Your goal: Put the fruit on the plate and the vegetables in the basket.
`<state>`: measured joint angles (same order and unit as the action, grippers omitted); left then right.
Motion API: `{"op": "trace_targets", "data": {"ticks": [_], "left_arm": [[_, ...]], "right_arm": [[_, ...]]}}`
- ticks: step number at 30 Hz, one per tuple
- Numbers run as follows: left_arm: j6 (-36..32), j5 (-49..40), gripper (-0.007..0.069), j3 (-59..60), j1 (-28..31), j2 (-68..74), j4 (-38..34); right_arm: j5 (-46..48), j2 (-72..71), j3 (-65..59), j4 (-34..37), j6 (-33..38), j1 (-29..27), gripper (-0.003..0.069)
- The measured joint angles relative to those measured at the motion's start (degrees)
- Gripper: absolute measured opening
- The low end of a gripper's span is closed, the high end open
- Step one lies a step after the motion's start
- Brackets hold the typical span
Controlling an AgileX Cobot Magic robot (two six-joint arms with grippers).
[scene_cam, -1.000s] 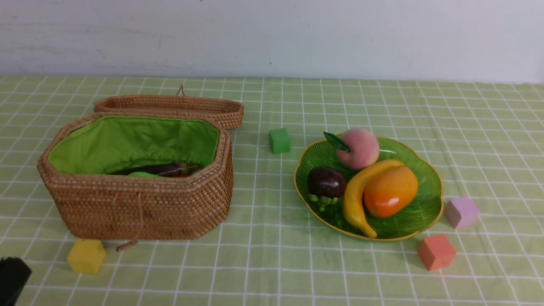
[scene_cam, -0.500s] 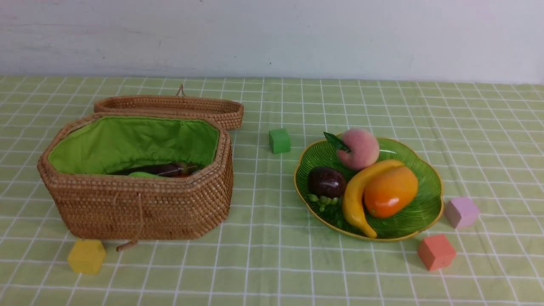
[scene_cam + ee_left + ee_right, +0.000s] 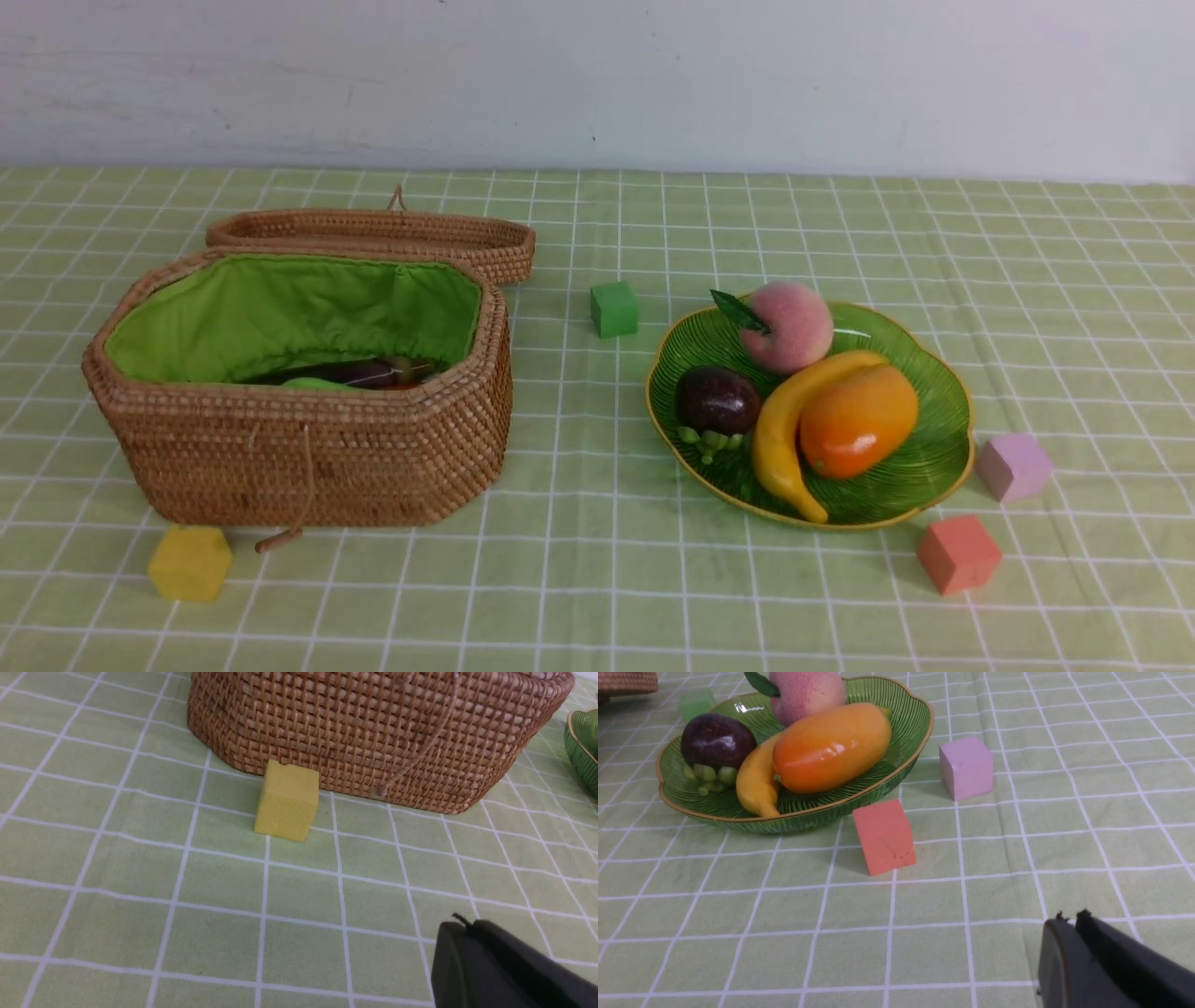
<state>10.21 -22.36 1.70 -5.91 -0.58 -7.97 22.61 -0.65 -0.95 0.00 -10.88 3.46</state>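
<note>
One table under a green checked cloth carries everything. One brown wicker basket with bright green lining stands on its left half, its one woven lid lying open behind it. Inside, a dark purple eggplant and a strip of light green show above the near wall; how many vegetables lie there cannot be counted. One ribbed green glass plate with a gold rim sits on the right half, well apart from the basket. It holds four fruits: an orange-yellow mango leaning on a yellow banana, a pink peach behind them, and a dark purple mangosteen to their left. Four foam cubes lie on the cloth: yellow cube just before the basket, green cube between basket and plate, lilac cube and salmon cube near the plate's right edge. The left gripper has its jaws pressed together, empty, above the cloth. The right gripper shows jaws nearly together, holding nothing.
</note>
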Motion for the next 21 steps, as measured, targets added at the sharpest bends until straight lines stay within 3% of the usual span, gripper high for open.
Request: {"op": "trace_targets", "data": {"ticks": [21], "left_arm": [[0.00, 0.00, -0.0009, 0.00, 0.00, 0.00, 0.00]], "right_arm": [[0.00, 0.00, 0.00, 0.00, 0.00, 0.00, 0.0053]]}}
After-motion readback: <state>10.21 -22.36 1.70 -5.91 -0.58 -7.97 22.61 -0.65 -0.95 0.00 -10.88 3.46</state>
